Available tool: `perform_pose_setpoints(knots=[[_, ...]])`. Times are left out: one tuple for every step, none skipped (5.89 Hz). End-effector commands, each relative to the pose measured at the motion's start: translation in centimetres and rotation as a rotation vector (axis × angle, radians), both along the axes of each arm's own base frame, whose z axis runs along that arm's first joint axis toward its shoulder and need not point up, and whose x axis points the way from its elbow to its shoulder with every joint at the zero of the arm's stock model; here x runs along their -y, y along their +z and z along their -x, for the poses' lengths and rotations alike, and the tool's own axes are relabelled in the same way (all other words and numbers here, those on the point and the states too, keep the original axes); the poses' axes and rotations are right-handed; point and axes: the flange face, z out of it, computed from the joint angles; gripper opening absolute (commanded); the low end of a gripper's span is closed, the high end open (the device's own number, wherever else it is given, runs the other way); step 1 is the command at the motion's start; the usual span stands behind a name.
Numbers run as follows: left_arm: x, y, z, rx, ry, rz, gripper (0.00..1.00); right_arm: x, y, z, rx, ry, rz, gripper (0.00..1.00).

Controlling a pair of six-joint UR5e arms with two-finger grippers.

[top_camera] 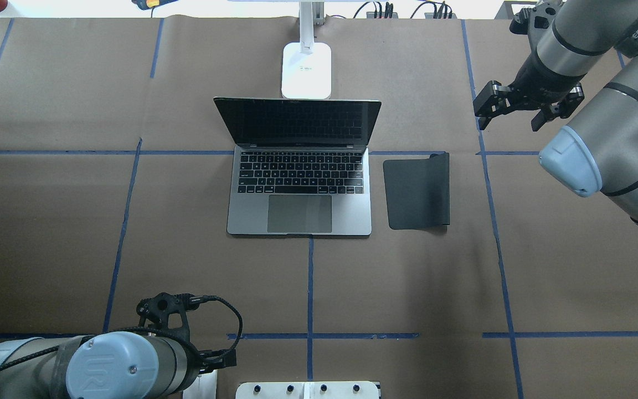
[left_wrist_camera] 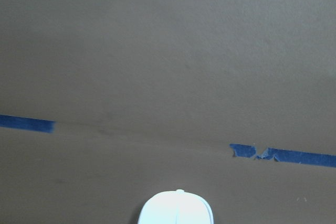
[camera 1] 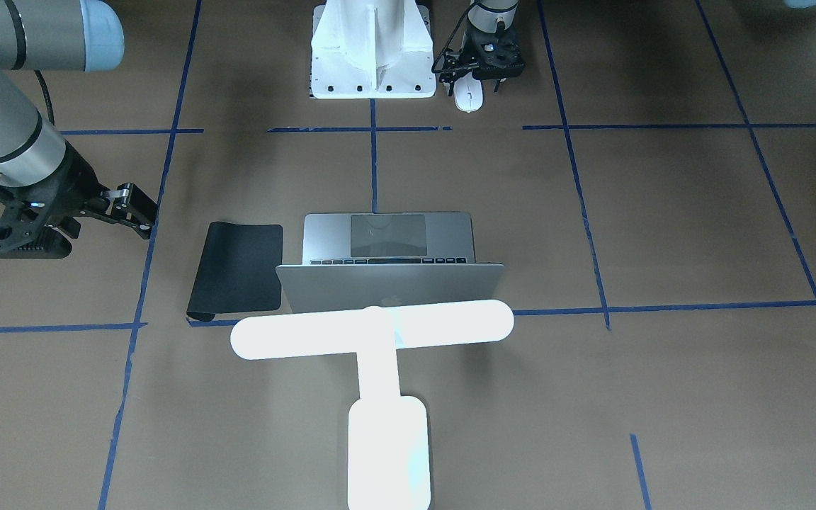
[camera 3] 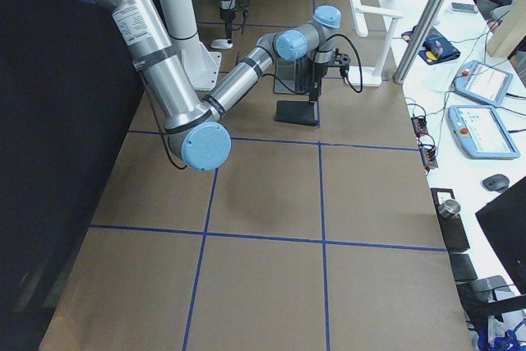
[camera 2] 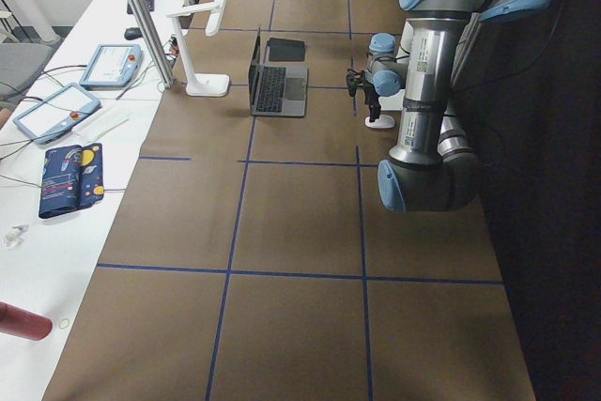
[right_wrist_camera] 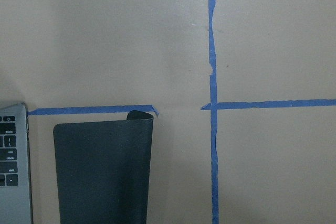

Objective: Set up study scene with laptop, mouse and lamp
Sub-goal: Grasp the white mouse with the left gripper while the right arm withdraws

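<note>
The left gripper [camera 1: 477, 74] hangs right over the mouse [camera 1: 469, 98], a small, smooth white oval with a thin grey centre line, lying flat on the matte brown paper [top_camera: 47, 221]. Its jaws are parted wide. Well ahead of this gripper stands the laptop [top_camera: 299, 213], thin silver-grey metal with its lid raised, dark keys and a large grey trackpad. The right gripper [top_camera: 530, 108], jaws spread wide and empty, hovers near a flat black rectangular pad [top_camera: 416, 191] with one curled corner, lying just beside the laptop. Beyond the lid, well apart from both grippers, glows the white T-shaped lamp [camera 1: 372, 329] with its rounded rectangular base.
</note>
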Motion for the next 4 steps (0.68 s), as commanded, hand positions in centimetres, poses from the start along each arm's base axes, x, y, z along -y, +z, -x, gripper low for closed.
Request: perform_pose_setpoints(knots=[[-1.5, 1.6, -0.3, 0.019, 0.018, 0.000, 1.00, -0.1, 0.1, -0.4, 0.002, -0.001, -0.003, 1.00], [-2.1, 1.7, -0.5, 0.019, 0.030, 0.000, 1.00, 0.0, 0.1, -0.6, 0.002, 0.004, -0.003, 1.00], [-3.3, 1.9, -1.1, 0.025, 0.053, 0.000, 1.00, 0.1, -0.2, -0.7, 0.005, 0.005, -0.006, 1.00], [-4.0, 2.0, -1.5, 0.026, 0.068, 0.001, 1.00, 0.1, 0.0, -0.6, 0.003, 0.004, -0.004, 1.00]])
